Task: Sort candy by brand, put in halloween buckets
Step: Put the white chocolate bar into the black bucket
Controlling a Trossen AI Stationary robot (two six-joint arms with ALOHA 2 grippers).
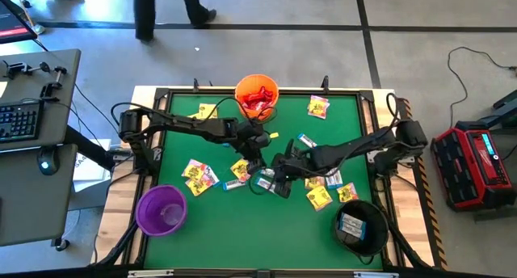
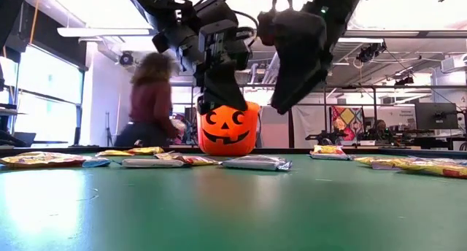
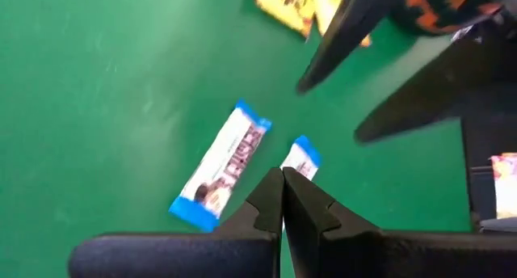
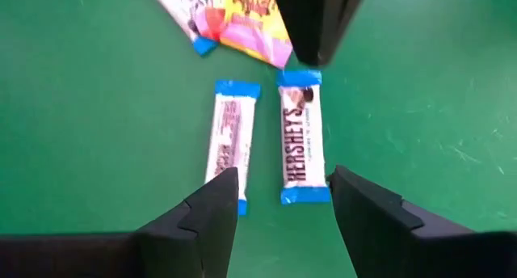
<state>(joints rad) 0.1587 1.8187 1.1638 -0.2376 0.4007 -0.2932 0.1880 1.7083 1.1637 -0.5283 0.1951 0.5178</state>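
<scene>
Two white-blue candy bars (image 4: 230, 145) (image 4: 300, 141) lie flat side by side on the green table. My right gripper (image 4: 283, 201) hangs open above them, its fingers to either side of the near end of one bar, touching nothing. My left gripper (image 3: 283, 189) is shut and empty, hovering over the far end of the same bars (image 3: 222, 165). In the low view both grippers (image 2: 219, 101) (image 2: 288, 98) are clear of the table. The orange bucket (image 1: 257, 96) holds red candy, the black bucket (image 1: 361, 225) holds white-blue candy, and the purple bucket (image 1: 161, 209) stands at the near left.
Yellow packets lie scattered at mid-left (image 1: 198, 174), far right (image 1: 317, 107) and near the black bucket (image 1: 319, 199); one (image 4: 250, 11) lies just beyond the two bars. The two arms meet close together at the table's middle. People stand in the room beyond the far edge.
</scene>
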